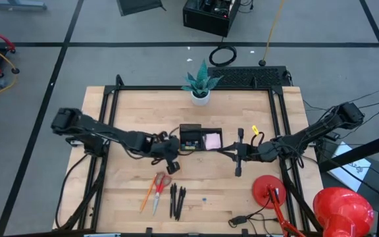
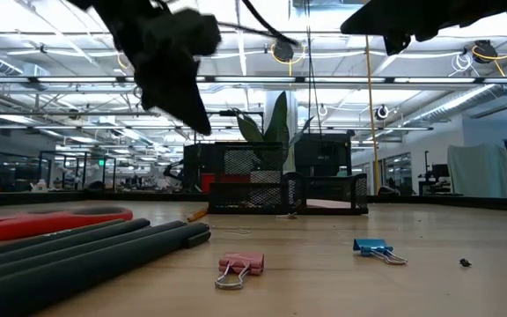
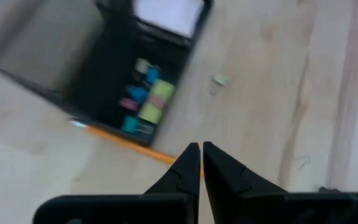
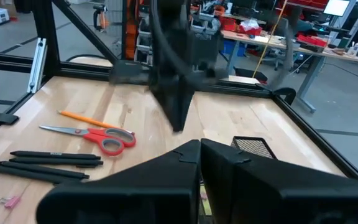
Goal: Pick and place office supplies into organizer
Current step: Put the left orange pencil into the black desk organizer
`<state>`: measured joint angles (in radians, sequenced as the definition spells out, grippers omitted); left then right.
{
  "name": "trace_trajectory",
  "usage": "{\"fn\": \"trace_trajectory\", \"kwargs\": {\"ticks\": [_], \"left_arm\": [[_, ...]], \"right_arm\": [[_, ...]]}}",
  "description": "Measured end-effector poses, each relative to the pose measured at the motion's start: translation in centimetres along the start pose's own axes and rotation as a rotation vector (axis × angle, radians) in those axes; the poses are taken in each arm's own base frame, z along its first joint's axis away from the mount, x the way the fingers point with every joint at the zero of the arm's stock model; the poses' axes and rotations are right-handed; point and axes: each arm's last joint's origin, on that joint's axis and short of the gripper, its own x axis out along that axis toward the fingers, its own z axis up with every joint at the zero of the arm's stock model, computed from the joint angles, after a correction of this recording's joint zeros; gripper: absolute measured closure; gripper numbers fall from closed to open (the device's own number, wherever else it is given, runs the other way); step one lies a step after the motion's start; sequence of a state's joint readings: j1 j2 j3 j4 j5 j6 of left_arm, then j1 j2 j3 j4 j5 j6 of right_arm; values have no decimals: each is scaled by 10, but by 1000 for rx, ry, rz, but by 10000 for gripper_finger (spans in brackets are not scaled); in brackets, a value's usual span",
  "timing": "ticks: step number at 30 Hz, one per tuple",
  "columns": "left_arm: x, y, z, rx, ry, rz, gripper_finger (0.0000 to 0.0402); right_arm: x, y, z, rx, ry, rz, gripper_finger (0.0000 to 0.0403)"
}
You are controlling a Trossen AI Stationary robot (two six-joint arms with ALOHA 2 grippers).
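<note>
The left gripper (image 1: 170,164) hangs just beside the organizer (image 1: 191,129), its fingers pressed together on nothing; coloured clips (image 3: 143,102) and the pink sticky-note pad (image 1: 212,140) already lie inside. Below it and nearer the table's front edge lie the orange pencil (image 1: 147,193), the red-handled scissors (image 1: 159,189) and four black pens (image 1: 176,199). The blurred wrist view seems to show an orange shaft right under the tips. To grasp well, spread the fingers first, then descend squarely across a shaft's middle. The right gripper (image 1: 239,153), also pressed together, waits beyond the organizer's far side.
</note>
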<state>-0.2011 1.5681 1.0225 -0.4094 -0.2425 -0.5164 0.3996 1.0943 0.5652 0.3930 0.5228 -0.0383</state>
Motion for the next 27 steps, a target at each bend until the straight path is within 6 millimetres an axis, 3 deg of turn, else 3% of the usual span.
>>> {"fn": "trace_trajectory", "kwargs": {"ticks": [6, 11, 19, 27], "left_arm": [[47, -17, -22, 121, 114, -41, 378], [71, -18, -35, 130, 173, -7, 378], [78, -17, -32, 111, 144, -9, 378], [73, -1, -44, 38, 297, 138, 378]], "right_arm": [[0, 0, 0, 0, 1, 0, 399], [0, 0, 0, -2, 2, 0, 399], [1, -3, 0, 1, 4, -13, 399], [1, -3, -1, -1, 9, -13, 399]]}}
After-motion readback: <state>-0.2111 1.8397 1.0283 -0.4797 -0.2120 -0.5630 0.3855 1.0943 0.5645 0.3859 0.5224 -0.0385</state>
